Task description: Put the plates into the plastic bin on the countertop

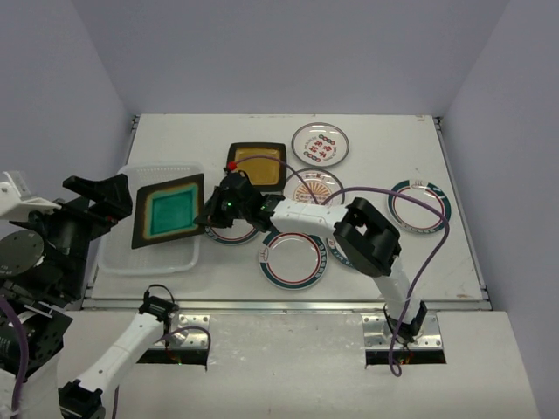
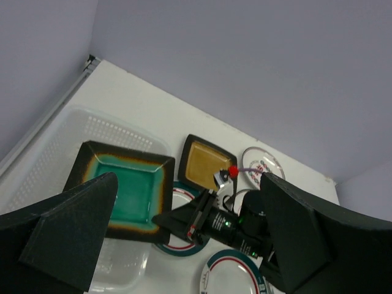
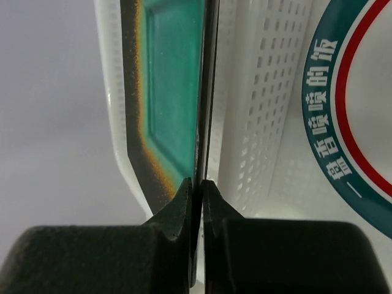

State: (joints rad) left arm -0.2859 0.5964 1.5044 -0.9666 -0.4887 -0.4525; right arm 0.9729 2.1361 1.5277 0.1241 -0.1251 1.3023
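Observation:
My right gripper (image 1: 210, 214) is shut on the right rim of the square teal plate (image 1: 168, 210) and holds it tilted over the plastic bin (image 1: 118, 253). In the right wrist view the fingers (image 3: 184, 205) pinch the teal plate's edge (image 3: 171, 92), with the bin's perforated wall (image 3: 257, 92) behind it. My left gripper (image 1: 106, 205) is open and empty, raised at the bin's left side. Its view shows the teal plate (image 2: 125, 190) over the bin (image 2: 79, 125). The square amber plate (image 1: 258, 166) lies on the countertop (image 1: 454, 262).
Round white plates lie on the countertop: one with red motifs (image 1: 320, 143), one partly hidden by the right arm (image 1: 314, 185), one at the right (image 1: 420, 206), one near the front (image 1: 295, 259), one under the right gripper (image 1: 229, 236). Walls enclose the table.

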